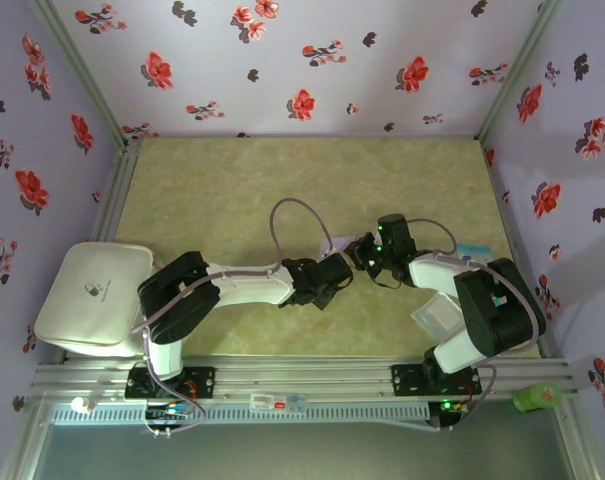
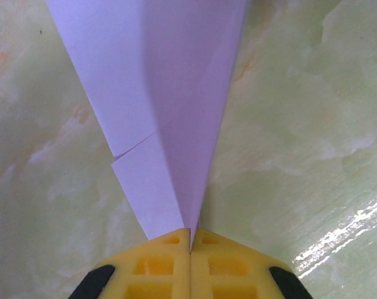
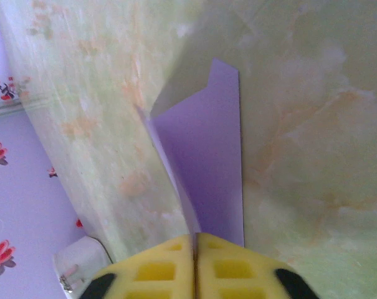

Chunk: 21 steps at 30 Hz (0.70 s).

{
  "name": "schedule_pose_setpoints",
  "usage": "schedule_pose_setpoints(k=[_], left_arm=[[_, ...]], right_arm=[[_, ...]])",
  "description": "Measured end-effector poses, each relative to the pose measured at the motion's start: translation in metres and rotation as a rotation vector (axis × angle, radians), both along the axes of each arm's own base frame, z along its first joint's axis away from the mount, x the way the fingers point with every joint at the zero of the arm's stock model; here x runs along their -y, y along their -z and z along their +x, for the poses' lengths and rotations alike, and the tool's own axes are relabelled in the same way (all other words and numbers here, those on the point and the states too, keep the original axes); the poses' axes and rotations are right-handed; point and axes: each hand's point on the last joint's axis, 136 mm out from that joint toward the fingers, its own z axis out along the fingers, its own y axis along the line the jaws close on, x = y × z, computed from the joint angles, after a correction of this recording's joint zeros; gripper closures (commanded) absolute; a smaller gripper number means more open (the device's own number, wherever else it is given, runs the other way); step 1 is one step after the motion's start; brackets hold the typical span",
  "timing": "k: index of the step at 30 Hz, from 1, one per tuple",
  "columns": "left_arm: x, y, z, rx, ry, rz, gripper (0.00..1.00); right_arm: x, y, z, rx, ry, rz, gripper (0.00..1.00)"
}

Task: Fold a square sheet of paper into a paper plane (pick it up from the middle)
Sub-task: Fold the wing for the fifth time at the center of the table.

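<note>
Left wrist: paper plane (image 2: 176, 93) fans ahead of the left claw (image 2: 190, 240) clamping it; right claw (image 3: 194, 238) pinches it too, probably setting creases.

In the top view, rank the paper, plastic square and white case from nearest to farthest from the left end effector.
1. paper: gripped in the left end effector, centre.
2. plastic square: right, beside the right arm.
3. white case: far left.

Lavender floral walls (image 1: 282, 60) around a pale green marbled tabletop (image 1: 232, 190)
</note>
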Motion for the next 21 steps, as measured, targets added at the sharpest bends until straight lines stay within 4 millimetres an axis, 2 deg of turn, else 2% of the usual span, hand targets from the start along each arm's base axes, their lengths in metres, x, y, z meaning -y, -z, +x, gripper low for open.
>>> schedule_pose_setpoints(k=[4, 8, 12, 21], left_arm=[[0.000, 0.000, 0.001, 0.001, -0.010, -0.004, 0.97], [0.001, -0.001, 0.001, -0.002, -0.037, -0.023, 0.98], [0.003, -0.001, 0.001, -0.018, -0.065, -0.057, 1.00], [0.000, 0.015, 0.004, -0.117, -0.138, -0.164, 1.00]], right_arm=[[0.007, -0.005, -0.005, 0.010, -0.014, -0.055, 0.71], [0.019, -0.025, -0.007, 0.067, -0.029, -0.126, 0.64], [0.032, -0.045, -0.010, 0.126, -0.021, -0.178, 0.61], [0.049, -0.058, -0.017, 0.159, 0.009, -0.232, 0.58]])
